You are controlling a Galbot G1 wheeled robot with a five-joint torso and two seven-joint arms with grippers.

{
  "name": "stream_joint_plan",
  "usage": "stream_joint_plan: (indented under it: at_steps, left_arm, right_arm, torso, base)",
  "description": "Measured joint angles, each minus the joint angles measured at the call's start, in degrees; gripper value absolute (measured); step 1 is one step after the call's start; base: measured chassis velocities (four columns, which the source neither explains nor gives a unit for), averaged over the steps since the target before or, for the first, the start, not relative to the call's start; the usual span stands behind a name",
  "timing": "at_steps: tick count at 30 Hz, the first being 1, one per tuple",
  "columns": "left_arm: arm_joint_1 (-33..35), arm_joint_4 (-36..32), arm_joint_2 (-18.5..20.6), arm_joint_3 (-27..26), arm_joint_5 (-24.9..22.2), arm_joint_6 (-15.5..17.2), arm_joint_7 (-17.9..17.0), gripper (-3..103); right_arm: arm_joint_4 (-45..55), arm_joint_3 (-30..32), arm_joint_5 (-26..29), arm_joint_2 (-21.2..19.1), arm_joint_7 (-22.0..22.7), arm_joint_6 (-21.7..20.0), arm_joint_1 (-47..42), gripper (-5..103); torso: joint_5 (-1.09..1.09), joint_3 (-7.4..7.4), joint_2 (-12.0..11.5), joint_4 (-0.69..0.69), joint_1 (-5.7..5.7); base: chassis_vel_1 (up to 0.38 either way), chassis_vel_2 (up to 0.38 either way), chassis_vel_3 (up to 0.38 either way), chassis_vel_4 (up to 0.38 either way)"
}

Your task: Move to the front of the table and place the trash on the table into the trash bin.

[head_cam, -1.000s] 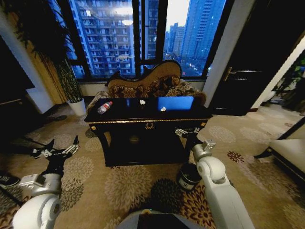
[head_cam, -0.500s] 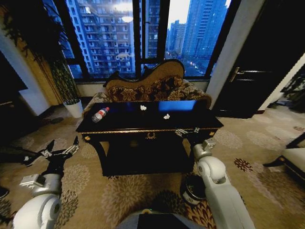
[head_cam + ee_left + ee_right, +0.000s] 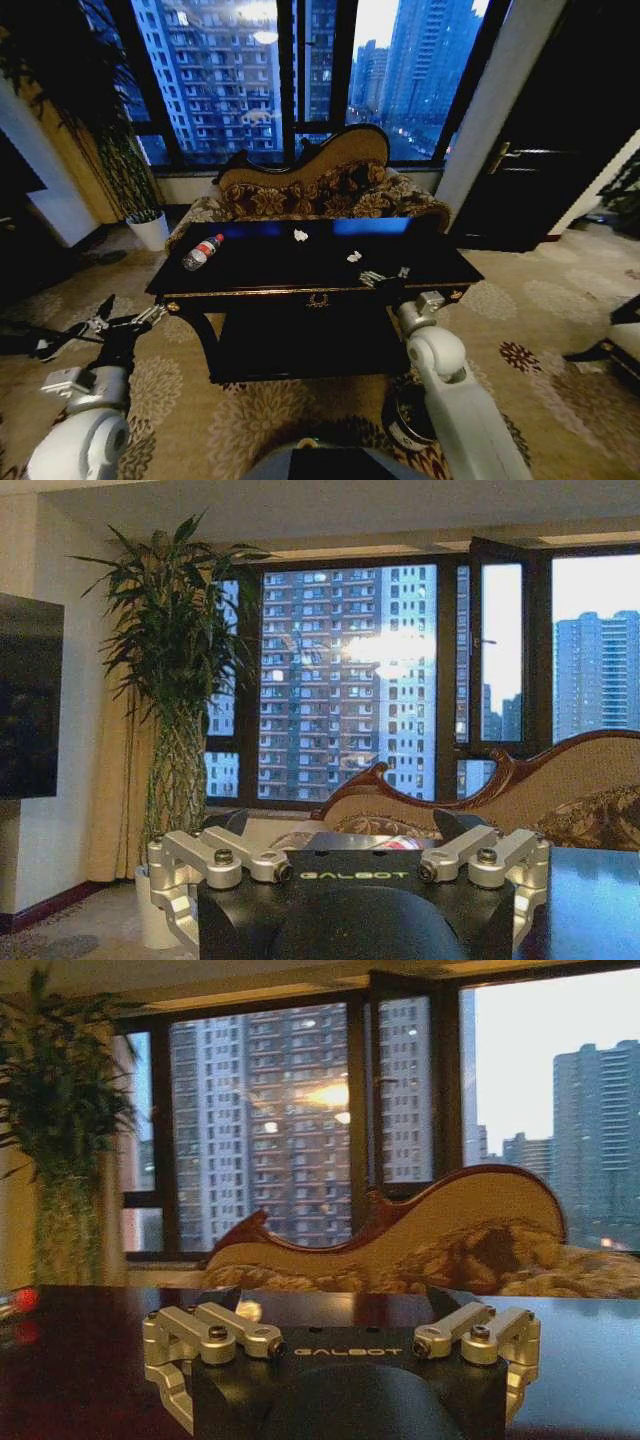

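The glossy black table (image 3: 300, 285) with gold trim stands straight ahead in the head view. On it lie the trash items: a clear bottle (image 3: 202, 252) with a red label near its left end, and two white crumpled scraps (image 3: 300, 235) (image 3: 353, 257) toward the middle. The bottle's red cap (image 3: 25, 1298) shows in the right wrist view. My right gripper (image 3: 385, 277) hovers open at the table's front edge, close to the nearer scrap. Left of the table and higher than its top, my left gripper (image 3: 105, 322) is open and holds nothing. The trash bin (image 3: 403, 425) stands on the carpet at lower right, partly hidden by my right arm.
An ornate brown sofa (image 3: 320, 190) sits behind the table under tall windows. A tall plant in a white pot (image 3: 152, 228) stands at the back left. A dark door (image 3: 545, 150) is at the right. Patterned carpet lies on both sides of the table.
The whole view has shifted: the table now looms nearer and lower, and the bin has slid toward the bottom edge. Only the left arm keeps the same pose, with the right gripper now at the table's front edge.
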Motion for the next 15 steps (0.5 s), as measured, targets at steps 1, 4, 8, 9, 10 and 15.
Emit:
stream_joint_plan:
  at_steps: [1,4,8,9,10,15]
  left_arm:
    - [0.0,0.0,0.0,0.0,0.0,0.0,0.0,100]
    - [0.4,-0.5,-0.2,-0.3,0.2,0.0,-0.2,100]
    - [0.8,-0.8,-0.4,-0.5,1.1,0.0,-0.3,100]
    - [0.9,-0.9,-0.6,-0.5,1.4,0.1,-0.3,100]
    - [0.9,-0.9,-0.6,-0.5,1.4,0.1,-0.3,100]
    - [1.1,-1.1,-1.0,-0.6,1.8,0.1,-0.4,100]
  right_arm:
    - [0.0,0.0,0.0,0.0,0.0,0.0,0.0,100]
    - [-3.4,-3.1,0.7,-0.2,0.0,-0.4,4.0,100]
    - [-9.0,-6.7,0.8,0.3,0.0,-0.5,9.3,100]
    - [-10.7,-7.6,0.9,0.5,0.0,-0.6,11.0,100]
    - [-10.7,-7.6,0.9,0.5,0.0,-0.6,11.0,100]
    - [-15.4,-9.6,1.8,0.6,0.0,-2.0,15.8,100]
  torso:
    - [0.00,0.00,0.0,0.00,0.00]
    - [-0.01,-0.01,0.0,0.01,-0.03]
    - [0.00,0.00,0.0,0.00,-0.02]
    - [-0.01,0.00,0.0,0.01,0.00]
    - [-0.01,0.00,0.0,0.01,0.00]
    - [0.00,0.01,0.0,0.00,0.00]
  base:
    - [0.000,0.000,0.000,0.000]
    - [0.000,0.000,0.000,0.000]
    - [0.000,0.000,0.000,0.000]
    - [0.000,0.000,0.000,0.000]
    - [0.000,0.000,0.000,0.000]
    - [0.000,0.000,0.000,0.000]
